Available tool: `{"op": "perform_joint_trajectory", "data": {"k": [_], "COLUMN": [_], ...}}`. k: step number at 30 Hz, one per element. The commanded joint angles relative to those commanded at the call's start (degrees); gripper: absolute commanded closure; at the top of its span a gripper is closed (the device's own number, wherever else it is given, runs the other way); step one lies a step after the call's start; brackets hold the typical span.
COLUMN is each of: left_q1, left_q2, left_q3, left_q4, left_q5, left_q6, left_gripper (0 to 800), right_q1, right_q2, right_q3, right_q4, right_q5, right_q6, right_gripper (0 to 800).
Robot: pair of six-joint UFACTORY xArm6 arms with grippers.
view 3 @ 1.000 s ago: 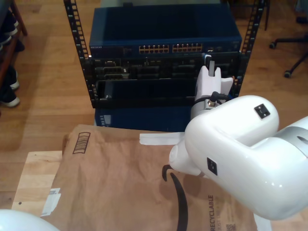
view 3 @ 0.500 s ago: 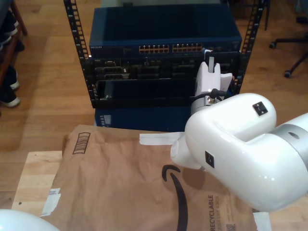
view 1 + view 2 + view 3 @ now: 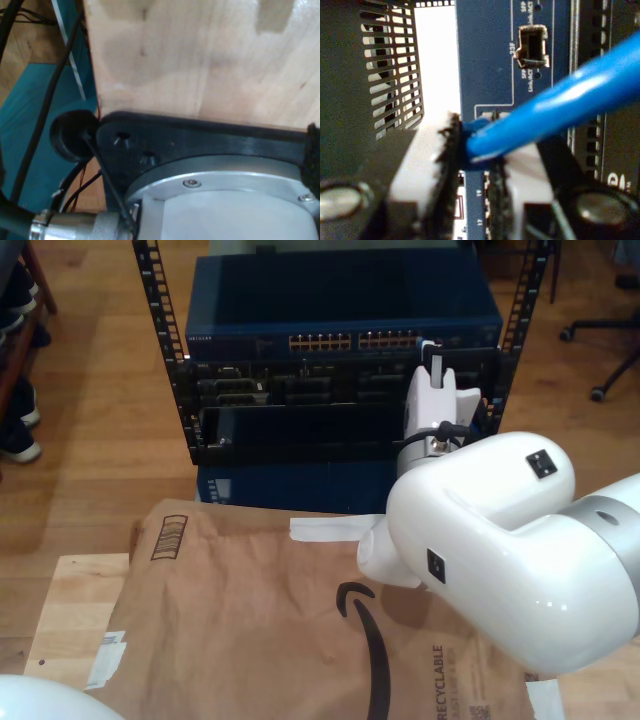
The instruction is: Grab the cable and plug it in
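My second gripper (image 3: 472,167) is shut on the bright-blue cable (image 3: 555,102), whose end sits between the black pads (image 3: 446,160). The rest of the cable runs off toward the camera. Its plug is hidden behind the fingers. Just beyond stands the blue switch panel (image 3: 485,65) with an SFP socket (image 3: 532,47). In the exterior view my second gripper (image 3: 433,368) reaches the right end of the yellow port row (image 3: 355,340) on the blue switch (image 3: 340,295). The first wrist view looks at a wooden board (image 3: 200,55) and a black mount plate (image 3: 200,145); a dark textured strip (image 3: 313,160) shows at its edge.
The switch sits in a black rack (image 3: 160,330) with darker units (image 3: 290,390) below it. A brown paper bag (image 3: 250,620) covers the wooden table (image 3: 70,610) in front. Chair castors (image 3: 600,392) stand at the exterior view's right, shoes (image 3: 18,435) at its left.
My second arm has pushed forward toward the rack. Its gripper is still at the right end of the port row.
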Motion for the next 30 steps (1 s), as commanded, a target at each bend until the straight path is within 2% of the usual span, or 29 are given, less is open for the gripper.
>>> {"op": "perform_joint_trajectory", "data": {"k": [30], "left_q1": [0.0], "left_q2": [0.0], "left_q3": [0.0], "left_q4": [0.0], "left_q5": [0.0], "left_q6": [0.0], "left_gripper": [0], "right_q1": [-0.6], "right_q2": [1.5], "right_q3": [-2.5], "right_q4": [-1.1], "right_q5": [0.4], "right_q6": [0.0], "right_gripper": [800]}}
